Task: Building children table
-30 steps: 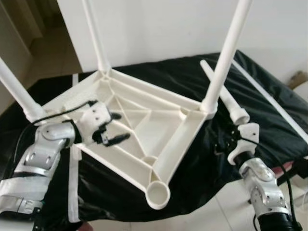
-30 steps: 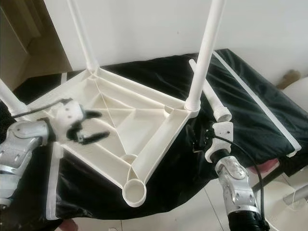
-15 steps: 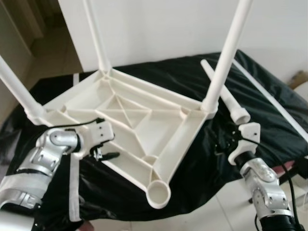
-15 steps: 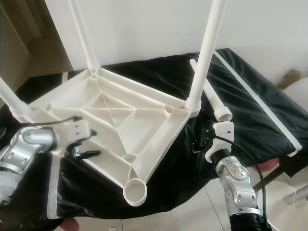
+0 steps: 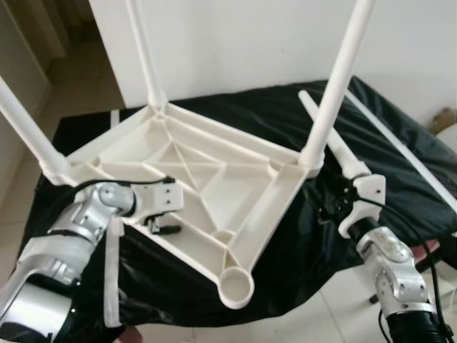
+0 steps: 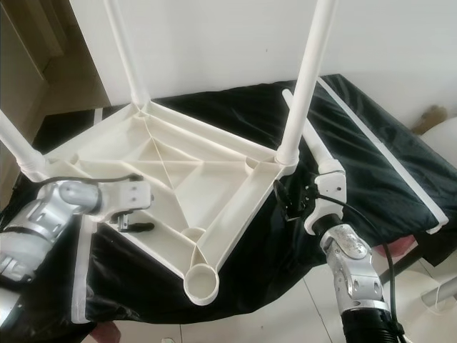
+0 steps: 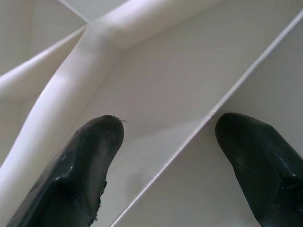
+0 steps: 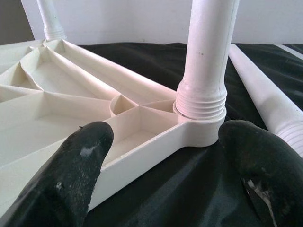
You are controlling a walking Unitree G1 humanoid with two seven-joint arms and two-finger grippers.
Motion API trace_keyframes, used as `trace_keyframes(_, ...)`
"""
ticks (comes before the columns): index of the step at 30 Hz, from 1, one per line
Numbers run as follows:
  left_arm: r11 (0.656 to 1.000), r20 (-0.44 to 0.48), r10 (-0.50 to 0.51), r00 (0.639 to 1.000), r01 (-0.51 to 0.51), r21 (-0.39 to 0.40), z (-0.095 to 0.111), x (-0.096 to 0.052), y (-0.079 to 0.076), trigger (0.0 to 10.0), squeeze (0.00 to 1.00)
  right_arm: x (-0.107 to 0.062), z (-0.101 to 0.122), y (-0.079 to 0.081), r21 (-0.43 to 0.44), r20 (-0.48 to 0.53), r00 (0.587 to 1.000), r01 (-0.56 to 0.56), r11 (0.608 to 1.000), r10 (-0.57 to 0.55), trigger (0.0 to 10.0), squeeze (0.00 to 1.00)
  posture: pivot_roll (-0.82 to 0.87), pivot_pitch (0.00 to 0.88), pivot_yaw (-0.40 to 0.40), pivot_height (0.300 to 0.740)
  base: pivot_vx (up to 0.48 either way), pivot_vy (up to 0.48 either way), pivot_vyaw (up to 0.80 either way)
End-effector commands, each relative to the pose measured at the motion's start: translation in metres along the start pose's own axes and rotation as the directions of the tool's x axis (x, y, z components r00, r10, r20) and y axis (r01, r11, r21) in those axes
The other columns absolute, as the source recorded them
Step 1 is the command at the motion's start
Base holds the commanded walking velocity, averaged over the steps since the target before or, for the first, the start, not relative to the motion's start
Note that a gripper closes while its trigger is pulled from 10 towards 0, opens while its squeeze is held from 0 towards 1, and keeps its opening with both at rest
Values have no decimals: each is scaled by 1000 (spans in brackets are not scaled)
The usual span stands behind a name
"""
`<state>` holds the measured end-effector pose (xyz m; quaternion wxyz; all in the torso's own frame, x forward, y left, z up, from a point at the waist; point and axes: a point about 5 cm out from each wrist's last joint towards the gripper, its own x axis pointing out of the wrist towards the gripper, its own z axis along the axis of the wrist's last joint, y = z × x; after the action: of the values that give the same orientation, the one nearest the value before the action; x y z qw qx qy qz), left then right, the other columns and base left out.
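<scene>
The white plastic tabletop (image 5: 207, 186) lies upside down on a black cloth (image 5: 400, 164) with three legs screwed in and its nearest corner socket (image 5: 235, 286) empty, while a loose fourth leg (image 5: 332, 146) lies on the cloth beside the right corner. The left gripper (image 5: 166, 225) sits at the tabletop's near-left edge; its wrist view shows the fingers (image 7: 80, 165) spread apart astride a thin underside rib, apparently not touching it. The right gripper (image 8: 165, 170) is open too, and its wrist view shows it near the right corner with its threaded leg (image 8: 208, 52).
</scene>
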<state>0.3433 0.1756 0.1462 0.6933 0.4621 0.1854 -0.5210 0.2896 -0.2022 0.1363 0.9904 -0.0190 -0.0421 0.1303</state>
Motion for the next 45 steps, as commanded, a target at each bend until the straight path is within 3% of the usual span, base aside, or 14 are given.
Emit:
trace_keyframes(1,998,-33,59,998,-59,-13,-4,3,2,10000,0,2,-2,1,-1,-19,1000,-8,1000,8,10000,0,-59,11,32,740,0,0,0)
trace_keyframes(4,999,-39,42,998,-43,-21,-6,3,2,10000,0,2,-2,2,-2,-17,1000,-9,1000,9,10000,0,-63,13,39,740,0,0,0)
trace_keyframes(8,981,-62,51,997,-62,-184,-16,4,8,10000,0,1,-1,0,-8,-12,1000,4,1000,-4,10000,0,-71,16,57,740,0,0,0)
trace_keyframes(9,961,-61,88,994,-101,-256,-18,3,14,10000,0,0,-1,-1,-9,-12,1000,11,1000,-11,10000,0,-73,18,61,740,0,0,0)
trace_keyframes(13,934,-64,139,988,-152,-322,-18,2,22,10000,0,-1,-2,-2,-7,-14,1000,21,1000,-21,10000,0,-71,20,64,740,0,0,0)
trace_keyframes(19,915,-23,95,995,-96,-391,-17,2,22,10000,0,0,-2,-1,-8,-14,1000,24,1000,-24,10000,0,-72,23,70,740,0,0,0)
trace_keyframes(25,847,27,98,995,-69,-526,-13,1,28,10000,0,1,-1,1,-7,-11,1000,26,1000,-27,10000,0,-72,31,86,740,0,0,0)
trace_keyframes(26,771,74,115,991,-42,-635,-7,0,33,10000,0,1,-1,2,-8,-11,1000,26,1000,-27,10000,0,-70,36,92,740,0,0,0)
trace_keyframes(29,749,93,106,990,-18,-663,-5,-2,35,10000,0,0,-1,3,-6,-10,1000,28,1000,-28,10000,0,-69,37,96,740,0,0,0)
trace_keyframes(31,712,103,121,987,-15,-702,-4,-7,39,10000,0,0,-2,3,-5,-10,999,34,999,-34,10000,0,-65,41,106,740,0,0,0)
trace_keyframes(37,724,101,106,989,-7,-690,-3,-12,39,10000,0,-2,-3,5,5,-9,999,44,999,-44,10000,0,-57,41,120,740,0,0,0)
trace_keyframes(41,800,166,60,984,52,-598,3,-10,32,10000,0,0,-4,7,9,-5,999,46,999,-46,10000,0,-64,40,121,740,0,0,0)
trace_keyframes(43,881,244,75,967,50,-470,13,-11,31,10000,0,0,-3,7,9,-3,999,46,999,-46,10000,0,-68,38,119,740,0,0,0)
trace_keyframes(45,917,360,61,931,90,-389,23,-17,26,10000,0,1,-3,7,7,-1,999,47,999,-47,10000,0,-71,37,116,740,0,0,0)
